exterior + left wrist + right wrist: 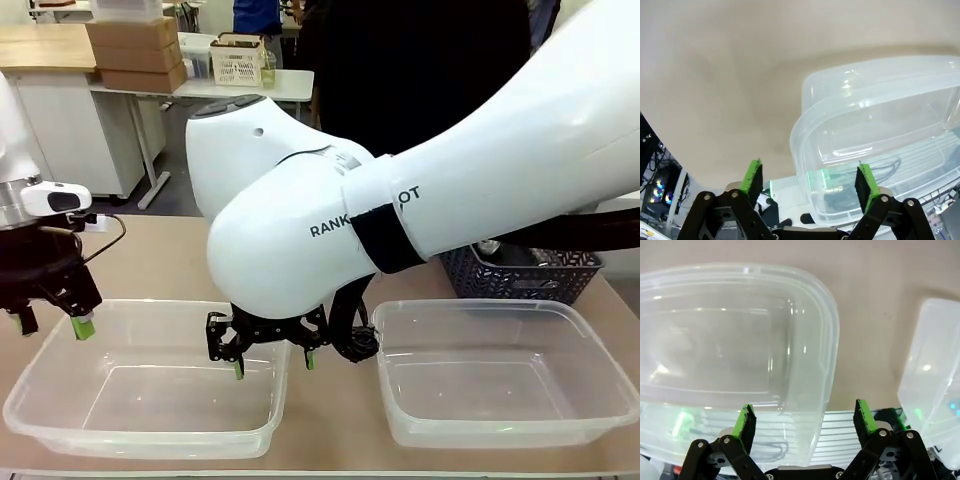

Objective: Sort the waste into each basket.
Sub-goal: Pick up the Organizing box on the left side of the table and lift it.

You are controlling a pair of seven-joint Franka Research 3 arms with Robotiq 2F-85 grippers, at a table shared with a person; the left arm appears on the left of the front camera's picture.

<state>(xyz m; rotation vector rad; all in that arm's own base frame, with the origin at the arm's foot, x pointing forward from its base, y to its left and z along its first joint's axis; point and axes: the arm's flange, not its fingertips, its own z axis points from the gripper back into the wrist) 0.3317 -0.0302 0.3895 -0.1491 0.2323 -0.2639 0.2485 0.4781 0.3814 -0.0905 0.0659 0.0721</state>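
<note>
Two clear plastic baskets stand side by side at the table's front, the left basket (120, 400) and the right basket (500, 400), both with nothing inside. My left gripper (52, 325) hangs open over the left basket's outer left corner (880, 75), nothing between its green pads. My right gripper (272, 358) reaches across the middle and hovers open over the left basket's right end (740, 275), beside the gap to the right basket (940, 365). The waste is mostly hidden; a few silvery shapes (490, 248) peek out behind my right arm.
A dark lattice-walled basket (520, 275) stands behind the right basket, largely covered by my bulky white right arm (420, 200). A person in dark clothing (420, 70) stands at the far side. Bare table lies behind the left basket.
</note>
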